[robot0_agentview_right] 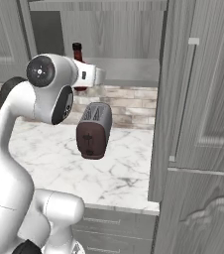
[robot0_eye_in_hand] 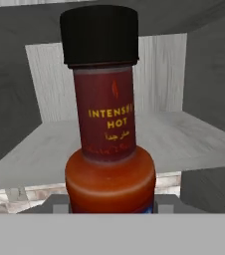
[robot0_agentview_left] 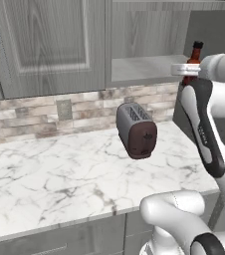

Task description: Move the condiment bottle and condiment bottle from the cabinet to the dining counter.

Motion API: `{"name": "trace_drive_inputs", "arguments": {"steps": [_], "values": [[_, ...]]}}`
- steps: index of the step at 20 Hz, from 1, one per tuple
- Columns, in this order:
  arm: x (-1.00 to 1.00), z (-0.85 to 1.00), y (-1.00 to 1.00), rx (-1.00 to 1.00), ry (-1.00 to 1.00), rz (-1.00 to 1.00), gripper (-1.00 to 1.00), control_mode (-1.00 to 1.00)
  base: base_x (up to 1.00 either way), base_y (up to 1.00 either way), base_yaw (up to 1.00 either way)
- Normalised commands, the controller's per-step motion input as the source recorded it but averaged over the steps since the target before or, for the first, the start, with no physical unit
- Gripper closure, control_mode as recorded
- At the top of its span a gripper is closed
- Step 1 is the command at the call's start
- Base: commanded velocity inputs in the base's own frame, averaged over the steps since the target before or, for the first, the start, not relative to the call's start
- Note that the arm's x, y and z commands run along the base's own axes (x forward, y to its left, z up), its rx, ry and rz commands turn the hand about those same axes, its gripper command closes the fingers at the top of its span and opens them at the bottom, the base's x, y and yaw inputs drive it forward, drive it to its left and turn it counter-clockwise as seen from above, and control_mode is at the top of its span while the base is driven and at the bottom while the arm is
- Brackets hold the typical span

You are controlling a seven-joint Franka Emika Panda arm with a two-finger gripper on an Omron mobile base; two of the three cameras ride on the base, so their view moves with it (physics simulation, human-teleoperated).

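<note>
A condiment bottle [robot0_eye_in_hand: 108,124] with red sauce, a black cap and an "INTENSE HOT" label stands upright between my jaws. My gripper [robot0_agentview_left: 186,73] is shut on its lower body, just in front of the open cabinet shelf [robot0_agentview_left: 144,67]. From the base, the bottle's neck and cap [robot0_agentview_left: 196,52] stick up above the hand. From the other side the bottle [robot0_agentview_right: 78,53] is half hidden behind my wrist. In the hand view the cabinet shelf [robot0_eye_in_hand: 199,137] lies behind the bottle, and the fingertips show on either side of it. The dining counter is out of view.
A dark toaster [robot0_agentview_left: 136,129] sits on the marble counter [robot0_agentview_left: 59,169] below the cabinet, against the tiled backsplash [robot0_agentview_left: 45,117]. A tall closed cabinet stands at the right, close beside my arm.
</note>
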Motion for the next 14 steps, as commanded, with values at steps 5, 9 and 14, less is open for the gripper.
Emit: {"name": "trace_drive_inputs", "arguments": {"steps": [5, 9, 14], "values": [[-0.82, 0.00, 0.12, -0.01, -0.03, 0.00, 1.00, -1.00, 0.00, 0.00, 0.00], [-0.53, 0.00, 0.23, 0.00, 0.00, -0.03, 1.00, -1.00, 0.00, 0.00, 0.00], [-0.36, 0.00, 0.04, 0.00, 0.00, -0.08, 1.00, -1.00, 0.00, 0.00, 0.00]]}}
